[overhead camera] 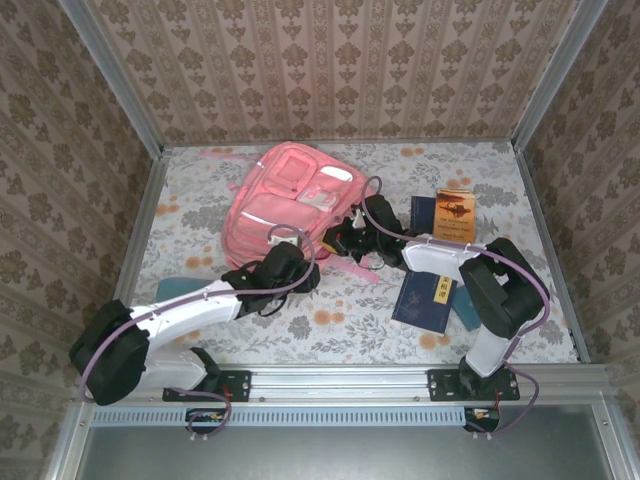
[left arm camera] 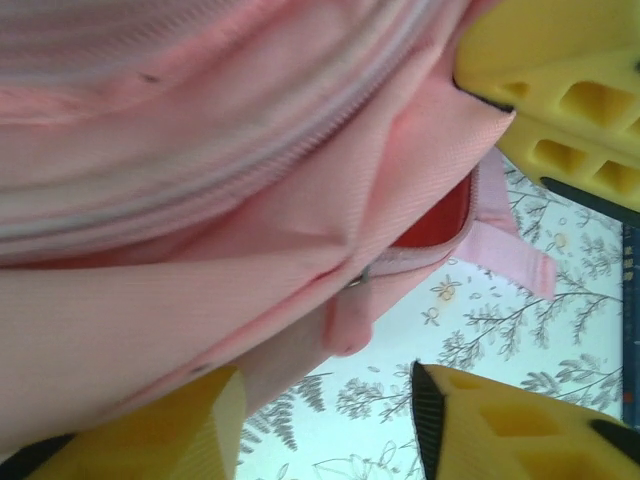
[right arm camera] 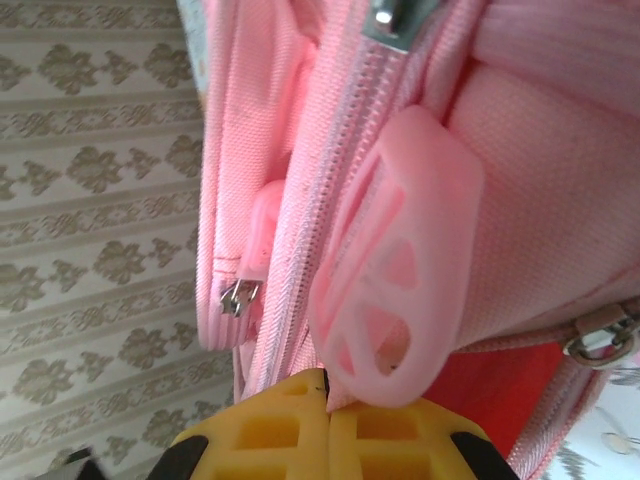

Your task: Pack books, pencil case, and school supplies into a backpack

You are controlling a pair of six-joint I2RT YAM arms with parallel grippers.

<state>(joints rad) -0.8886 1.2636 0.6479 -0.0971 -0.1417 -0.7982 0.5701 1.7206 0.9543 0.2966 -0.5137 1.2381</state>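
Two navy books [overhead camera: 424, 301] are lying on the table [overhead camera: 330, 325] to the right of the backpack [overhead camera: 290, 195]. One is sitting beside the right arm. The other is lying farther back, just beside an orange-brown booklet [overhead camera: 456, 214].

Gold marks are showing on the covers, too small to read.

A pale floral cloth with orange blooms is covering the table. Damask wallpaper is lining the walls, with metal posts at the corners.

The backpack is lying mid-table, front pockets up.

The right end effector [right arm camera: 325, 400] is clenching the tip of a translucent pink zipper pull [right arm camera: 400, 270], its yellow fingers pressed together.

The left end effector [overhead camera: 292, 264] is sitting at the backpack's near edge, released. Its fingers [left arm camera: 560, 100] are standing apart, with pink fabric and a small pull tab [left arm camera: 348, 325] hanging between them.

Red lining [left arm camera: 440, 215] is showing through a zipper gap.

A teal item [overhead camera: 466, 312] is peeking from under the right arm. Another teal piece [overhead camera: 178, 289] is being half covered by the left arm, and its shape is hard to make out.
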